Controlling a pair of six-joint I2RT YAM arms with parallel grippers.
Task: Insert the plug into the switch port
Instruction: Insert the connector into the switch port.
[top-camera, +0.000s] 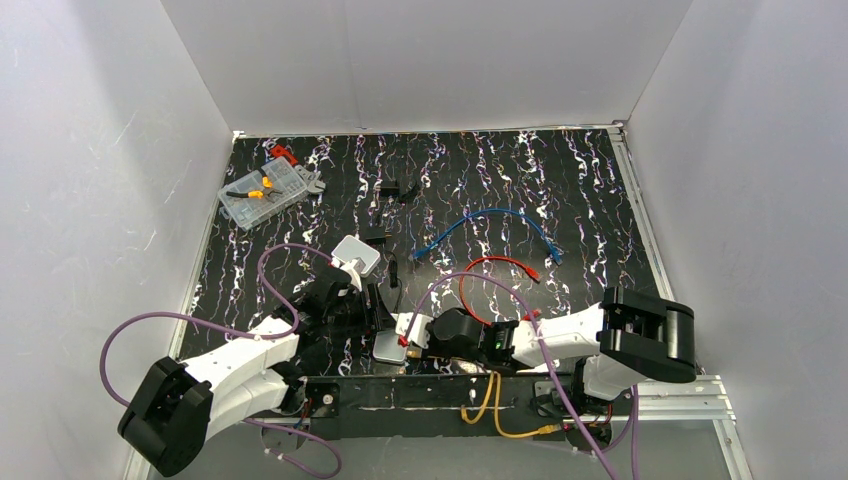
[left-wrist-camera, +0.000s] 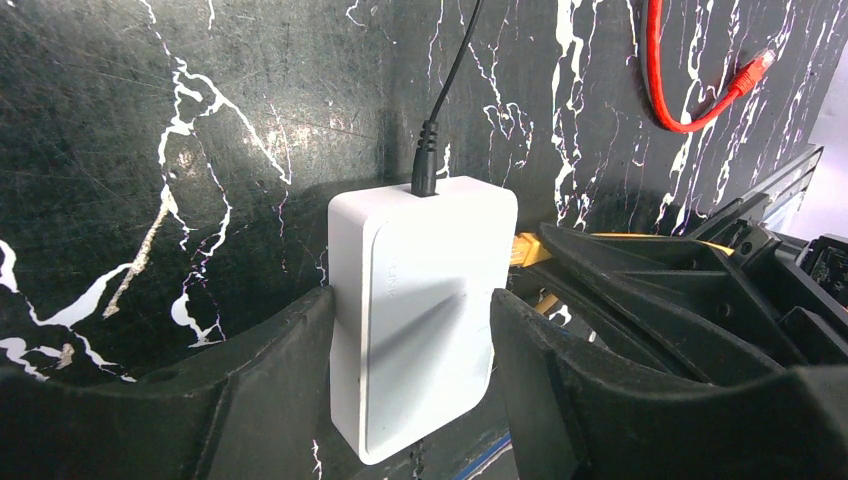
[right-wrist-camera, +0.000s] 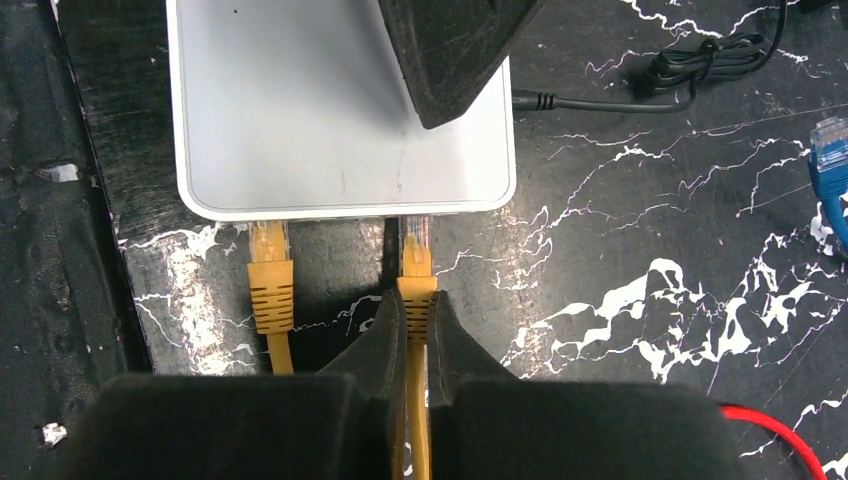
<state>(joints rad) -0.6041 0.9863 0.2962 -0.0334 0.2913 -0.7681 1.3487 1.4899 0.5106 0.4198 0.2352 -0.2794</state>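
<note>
The plug (right-wrist-camera: 413, 262), yellow with a clear tip, is pinched at its boot by the pressed-together right gripper (right-wrist-camera: 412, 310). Its tip meets the switch port (right-wrist-camera: 415, 216) in the near edge of the switch box (right-wrist-camera: 300, 120); insertion depth cannot be told. The left gripper (left-wrist-camera: 410, 320) is part open over the box. A second yellow plug (right-wrist-camera: 270, 270) occupies the port just beside it, narrowing room leftward. Bare table (right-wrist-camera: 620, 280) lies rightward. A black power cord (right-wrist-camera: 600, 100) leaves the right edge; the blue cable (right-wrist-camera: 830, 170) and red cable (left-wrist-camera: 690, 90) lie well apart.
</note>
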